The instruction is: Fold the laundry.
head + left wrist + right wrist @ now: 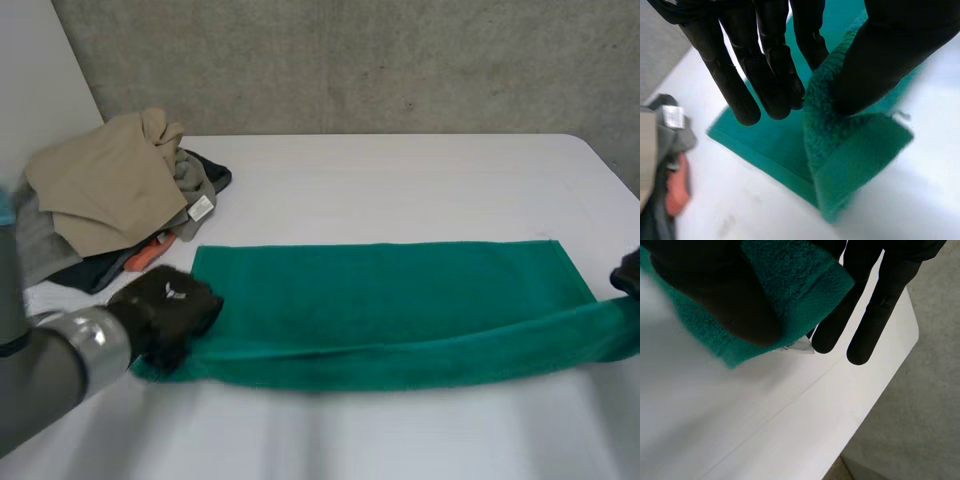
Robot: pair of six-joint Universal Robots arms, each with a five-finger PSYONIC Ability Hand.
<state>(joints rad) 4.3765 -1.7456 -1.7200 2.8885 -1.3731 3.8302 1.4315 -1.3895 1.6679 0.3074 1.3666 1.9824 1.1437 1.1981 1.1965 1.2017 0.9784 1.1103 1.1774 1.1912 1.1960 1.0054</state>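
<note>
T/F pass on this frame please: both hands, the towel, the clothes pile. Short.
1. The left hand pinches a corner of the green towel between thumb and fingers. True.
2. The right hand is open and clear of the towel. False: it pinches the towel's other end against its thumb.
3. The towel lies fully flat on the table. False: its near edge is raised into a roll between the two hands.
4. A pile of clothes sits on the table beyond the towel's left end, tan garment on top. True.
</note>
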